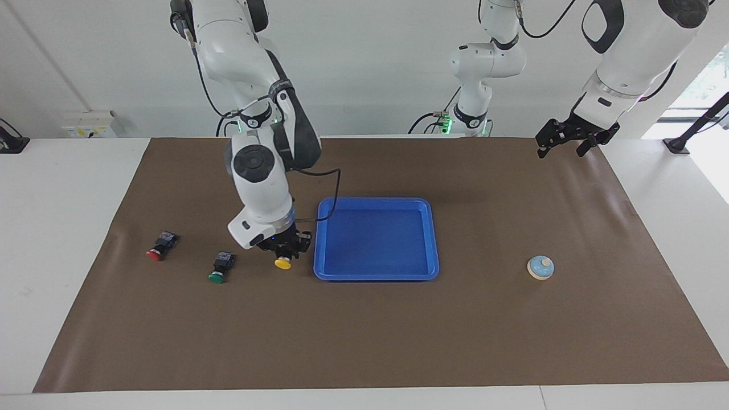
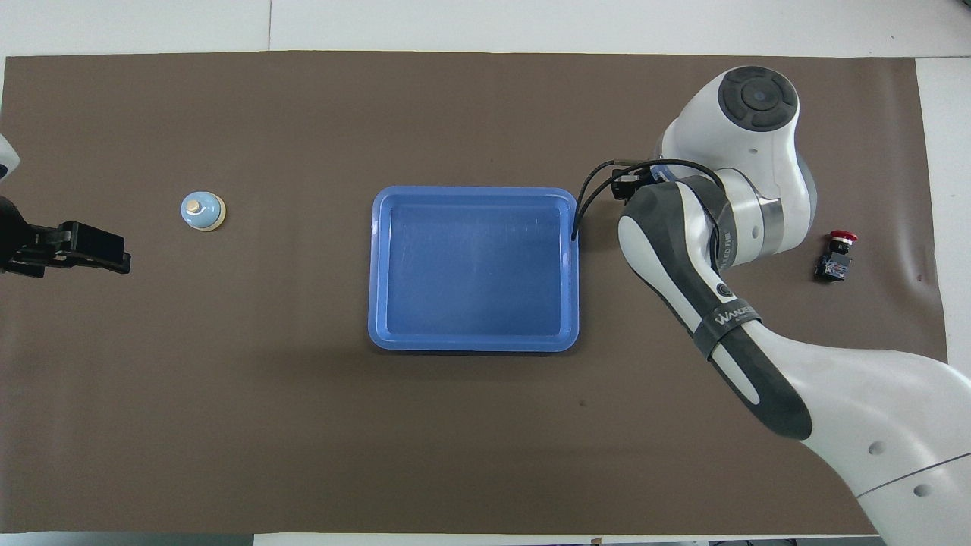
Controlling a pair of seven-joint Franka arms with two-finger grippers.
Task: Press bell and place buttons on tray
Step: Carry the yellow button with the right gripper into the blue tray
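beside the tray (image 1: 433,239), the right hand (image 1: 283,254) gripped the yellow button (image 1: 282,263); "wanaee" marked its arm (image 2: 732,315); left hand (image 1: 571,137) waited open.

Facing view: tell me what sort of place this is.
Most likely a robotics lab bench. Several white robot arms stand along a white table covered by a brown mat, cables trail by a bare white wall, and small props, a blue tray and bell, are laid out.
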